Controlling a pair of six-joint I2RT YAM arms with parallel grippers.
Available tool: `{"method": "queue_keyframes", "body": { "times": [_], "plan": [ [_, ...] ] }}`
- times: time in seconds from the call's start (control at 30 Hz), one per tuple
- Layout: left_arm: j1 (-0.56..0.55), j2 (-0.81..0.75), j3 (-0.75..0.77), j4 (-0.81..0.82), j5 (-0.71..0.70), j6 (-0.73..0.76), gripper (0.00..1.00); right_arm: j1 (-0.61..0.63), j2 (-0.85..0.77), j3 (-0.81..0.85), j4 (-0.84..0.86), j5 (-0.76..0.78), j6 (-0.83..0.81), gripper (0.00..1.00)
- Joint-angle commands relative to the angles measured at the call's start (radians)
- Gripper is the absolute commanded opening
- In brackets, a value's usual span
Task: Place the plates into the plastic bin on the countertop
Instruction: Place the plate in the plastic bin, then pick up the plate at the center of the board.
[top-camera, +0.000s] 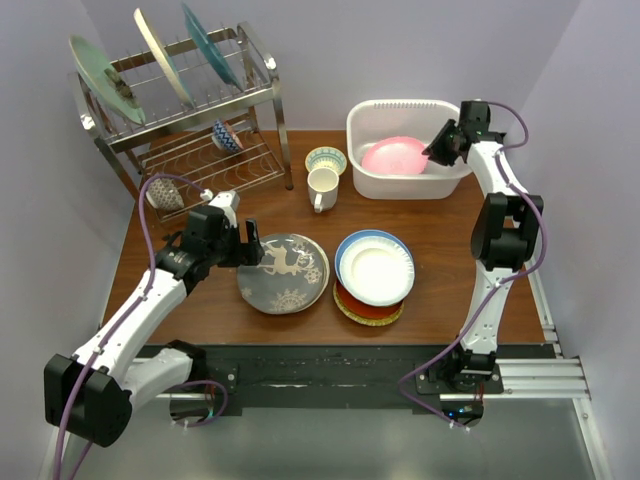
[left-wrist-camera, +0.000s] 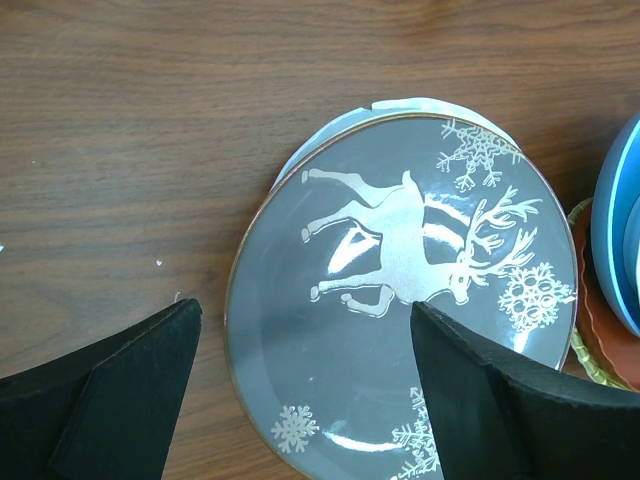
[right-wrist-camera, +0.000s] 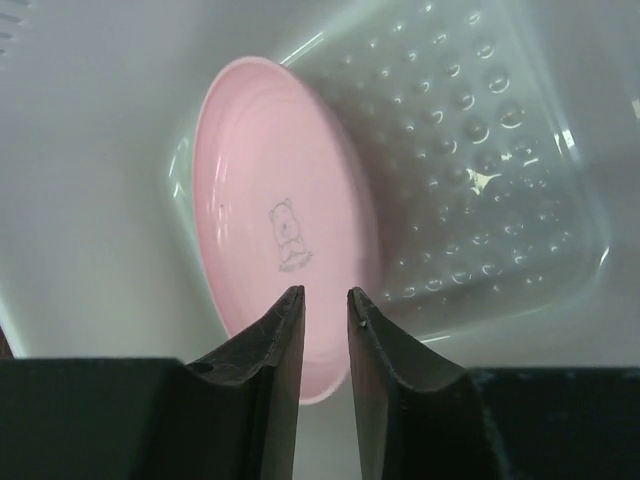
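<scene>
The white plastic bin (top-camera: 365, 172) stands at the back right of the countertop (top-camera: 440, 225). A pink plate (top-camera: 393, 155) leans inside it, and in the right wrist view the pink plate (right-wrist-camera: 285, 200) rests against the bin's wall (right-wrist-camera: 480, 150). My right gripper (top-camera: 437, 148) (right-wrist-camera: 326, 292) hovers just above that plate, jaws a narrow gap apart with nothing between them. A dark deer plate (top-camera: 285, 272) (left-wrist-camera: 400, 300) lies front centre, with a white plate edge (left-wrist-camera: 405, 103) under it. My left gripper (top-camera: 250, 248) (left-wrist-camera: 305, 308) is wide open, hovering well above its left rim. A stack topped by a white plate (top-camera: 376, 268) sits to the right.
A metal wire dish rack (top-camera: 190, 110) stands at the back left, with plates on edge and small bowls in it. A white mug (top-camera: 322, 187) and a small patterned bowl (top-camera: 326, 159) sit between the rack and the bin. The blue-rimmed stack edge (left-wrist-camera: 620, 230) is close to the deer plate.
</scene>
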Motion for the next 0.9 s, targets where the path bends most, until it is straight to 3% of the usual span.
{"method": "queue_keyframes", "body": {
  "times": [0.0, 0.1, 0.47, 0.73, 0.87],
  "plan": [
    [0.000, -0.013, -0.011, 0.037, 0.013, 0.013, 0.90, -0.002, 0.003, 0.043, 0.022, -0.033, -0.008, 0.36],
    [0.000, -0.013, -0.011, 0.037, 0.014, 0.013, 0.90, -0.001, -0.008, 0.032, 0.018, -0.023, -0.006, 0.37],
    [0.000, -0.019, -0.014, 0.045, 0.031, 0.017, 0.90, -0.001, -0.085, 0.015, 0.028, -0.001, -0.003, 0.61],
    [0.000, -0.016, -0.014, 0.046, 0.036, 0.019, 0.90, 0.001, -0.163, 0.066, 0.008, -0.012, -0.038, 0.66],
    [0.000, -0.016, -0.015, 0.048, 0.045, 0.020, 0.91, 0.009, -0.209, 0.064, 0.022, -0.052, -0.043, 0.74]
  ]
}}
